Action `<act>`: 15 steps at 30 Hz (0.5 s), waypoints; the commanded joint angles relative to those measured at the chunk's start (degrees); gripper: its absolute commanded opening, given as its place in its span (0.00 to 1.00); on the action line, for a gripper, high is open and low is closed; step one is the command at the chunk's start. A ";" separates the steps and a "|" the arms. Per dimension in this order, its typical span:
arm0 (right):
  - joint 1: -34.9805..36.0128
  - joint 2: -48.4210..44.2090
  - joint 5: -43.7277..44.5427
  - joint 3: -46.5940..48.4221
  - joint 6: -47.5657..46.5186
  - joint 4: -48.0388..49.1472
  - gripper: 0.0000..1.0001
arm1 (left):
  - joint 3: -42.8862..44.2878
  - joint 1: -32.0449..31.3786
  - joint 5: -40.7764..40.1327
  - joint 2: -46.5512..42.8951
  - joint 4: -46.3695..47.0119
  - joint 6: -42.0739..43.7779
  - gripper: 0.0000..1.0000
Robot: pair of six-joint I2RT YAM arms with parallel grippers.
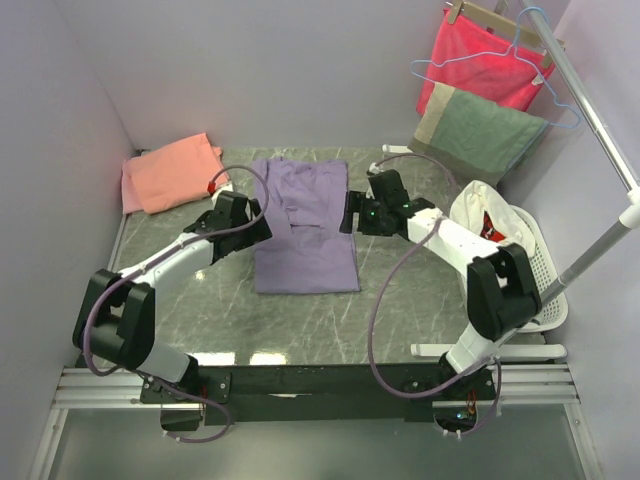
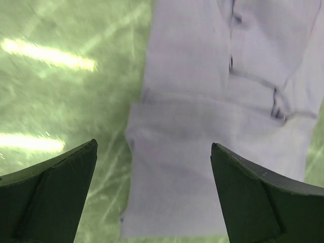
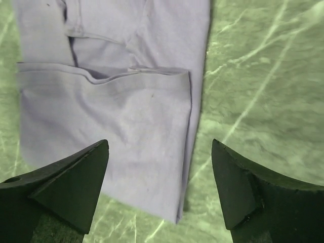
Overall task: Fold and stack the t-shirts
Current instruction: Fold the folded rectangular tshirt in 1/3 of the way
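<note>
Half done at best: pink tee (image 1: 170, 172) looks folded, purple tee (image 1: 305, 245) narrowed and its hem end folded up once, unstacked; left gripper (image 2: 153, 146) and right gripper (image 3: 159, 143) gape empty

Place: robot test booth set up as a laundry corner;
Enclosure: plain pale walls (image 1: 280, 70) close around a marble-patterned table (image 1: 300, 320);
Mount: aluminium rail (image 1: 100, 388) holds two robot arms (image 1: 170, 262);
Laundry gear: clothes rail (image 1: 590, 110) with hung cloths (image 1: 480, 65); white basket (image 1: 550, 290)
</note>
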 commanded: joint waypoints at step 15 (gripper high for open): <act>-2.05 -10.19 -13.95 -23.42 4.15 5.94 0.88 | -24.27 -0.08 15.90 -14.39 8.04 -4.84 0.99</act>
